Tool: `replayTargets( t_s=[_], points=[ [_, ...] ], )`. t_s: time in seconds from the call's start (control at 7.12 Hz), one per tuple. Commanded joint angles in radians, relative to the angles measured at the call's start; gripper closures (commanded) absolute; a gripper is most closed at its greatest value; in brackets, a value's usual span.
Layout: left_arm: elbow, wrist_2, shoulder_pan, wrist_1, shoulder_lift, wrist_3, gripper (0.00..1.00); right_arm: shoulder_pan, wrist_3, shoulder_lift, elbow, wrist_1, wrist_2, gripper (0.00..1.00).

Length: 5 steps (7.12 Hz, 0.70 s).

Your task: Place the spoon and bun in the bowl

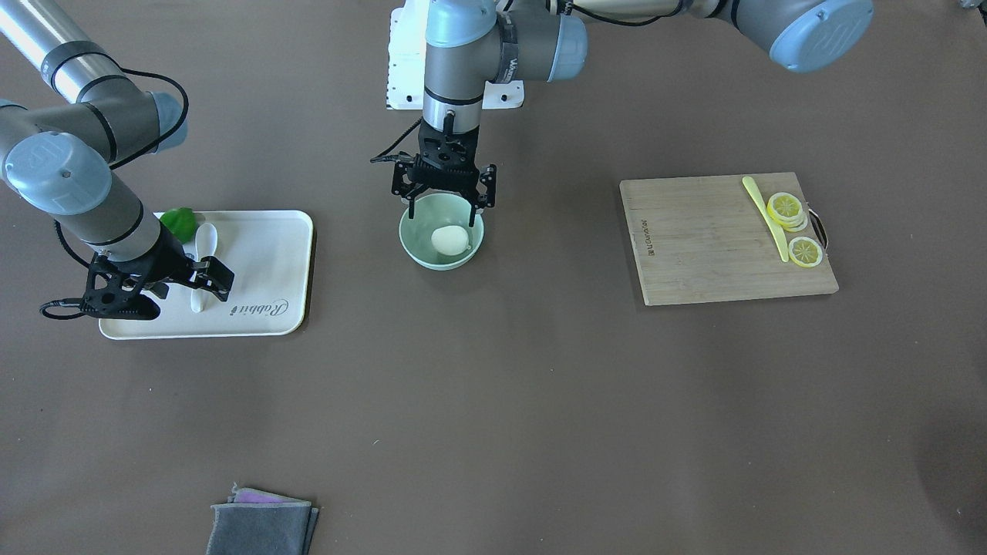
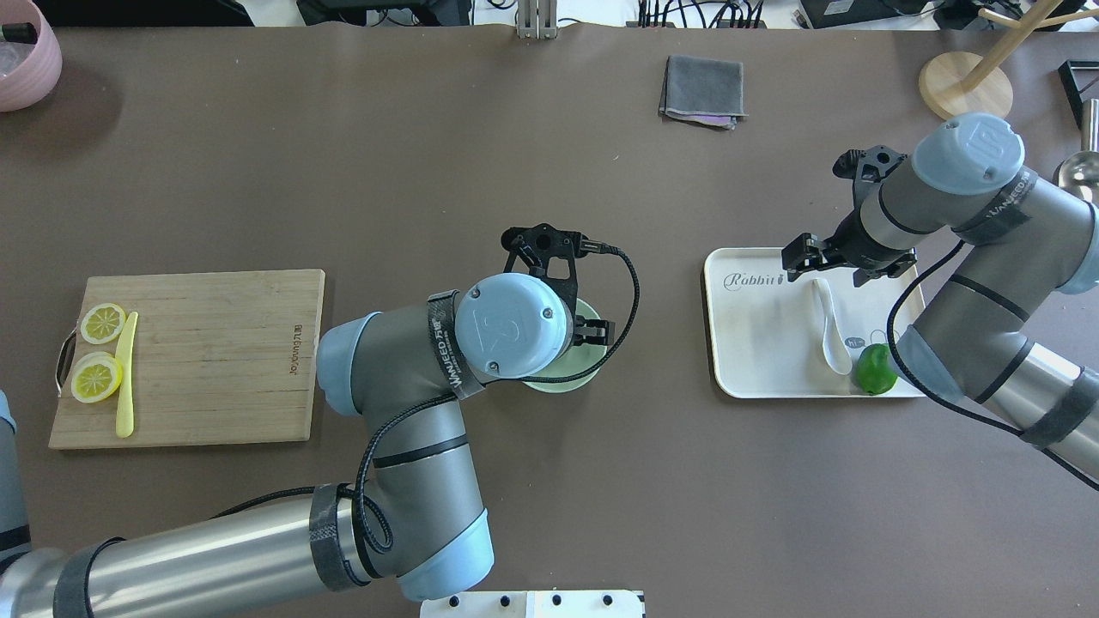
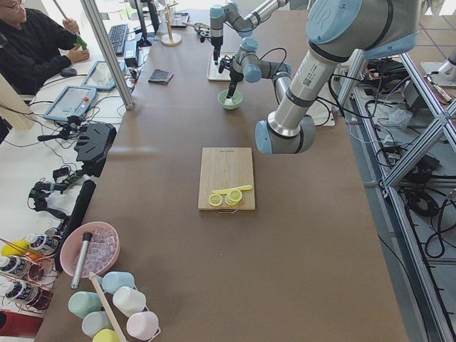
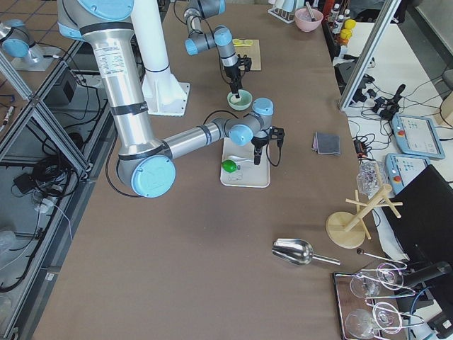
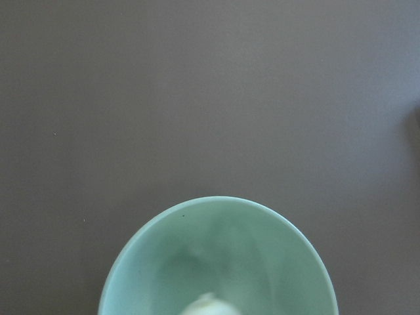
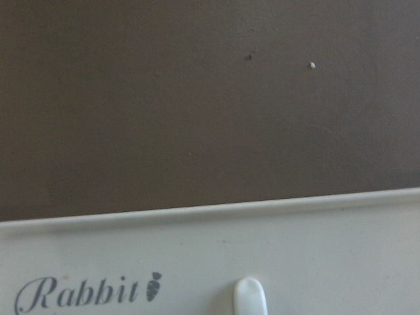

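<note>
Exterior front-facing view, from its left: on the matte brown worktop (image 1: pixel 501 401), a cream rectangular tray (image 1: pixel 270 262) printed "Rabbit" carries a green lime-like fruit (image 1: pixel 180 222) and the small white ceramic spoon (image 1: pixel 205 240), which lies flat. The right gripper (image 1: pixel 194 284) hangs low over the spoon's handle, jaws apart on either side of it. At mid-worktop the round white bun (image 1: pixel 449 240) rests inside the pale mint-green bowl (image 1: pixel 416 250), with the left gripper (image 1: pixel 443 212) spread wide just above it. Farther right, a bamboo cutting board (image 1: pixel 694 247) bears lemon slices (image 1: pixel 804 252) and a thin yellow knife (image 1: pixel 767 220). A folded grey cloth (image 1: pixel 262 528) lies near the front edge. In the exterior left view, an aluminium post (image 3: pixel 107 53) and a seated person in black (image 3: pixel 32 43) stand beside the worktop.
</note>
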Motion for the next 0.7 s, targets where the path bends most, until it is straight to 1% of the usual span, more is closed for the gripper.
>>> replayTargets(
  t_s=[0.0, 0.42, 0.56],
  points=[
    [-0.002, -0.005, -0.023, -0.001, 0.003, 0.003, 0.03, -0.013, 0.000, -0.001, -0.007, 0.000, -0.001, 0.11],
    [-0.003, -0.008, -0.040, -0.001, 0.008, 0.003, 0.03, -0.021, 0.000, -0.019, 0.008, 0.000, 0.005, 0.14],
    [-0.003, -0.008, -0.041, -0.001, 0.009, 0.003, 0.03, -0.023, 0.000, -0.027, 0.012, 0.000, 0.005, 0.18]
  ],
)
